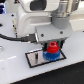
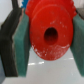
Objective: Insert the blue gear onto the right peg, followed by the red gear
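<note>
We have the red gear (image 2: 49,32) clamped between the jaws, a teal pad (image 2: 22,47) pressing each flank, its centre hole facing upward. In the exterior view it hangs directly above the blue gear (image 1: 51,56), which already sits on the plate (image 1: 34,59). The right peg is hidden, so we judge a straight descent remains.

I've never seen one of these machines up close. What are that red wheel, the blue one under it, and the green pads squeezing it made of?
The red gear looks like moulded plastic: uniform bright colour with a soft sheen. The blue gear beneath it looks like the same kind of plastic, though the exterior view is too blurred to be sure. The pads of the gripper look like matte teal rubber or foam, dull and without shine.
</note>
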Robot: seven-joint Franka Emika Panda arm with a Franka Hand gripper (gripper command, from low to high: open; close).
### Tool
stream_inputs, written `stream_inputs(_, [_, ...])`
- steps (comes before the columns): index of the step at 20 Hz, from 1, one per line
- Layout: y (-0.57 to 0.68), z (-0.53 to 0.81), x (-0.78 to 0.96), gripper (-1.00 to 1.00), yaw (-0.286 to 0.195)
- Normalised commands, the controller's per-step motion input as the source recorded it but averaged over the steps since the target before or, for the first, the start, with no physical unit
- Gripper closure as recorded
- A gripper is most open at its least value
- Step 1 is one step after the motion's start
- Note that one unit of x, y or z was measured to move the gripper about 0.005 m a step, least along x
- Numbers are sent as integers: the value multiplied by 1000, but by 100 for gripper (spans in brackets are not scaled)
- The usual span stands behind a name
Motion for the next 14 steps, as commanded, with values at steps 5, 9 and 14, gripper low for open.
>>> stream_inputs(5, [-51, -90, 189, 100, 0])
stream_inputs(9, [154, 303, 0, 100, 0])
stream_inputs(14, [-65, -104, 176, 100, 0])
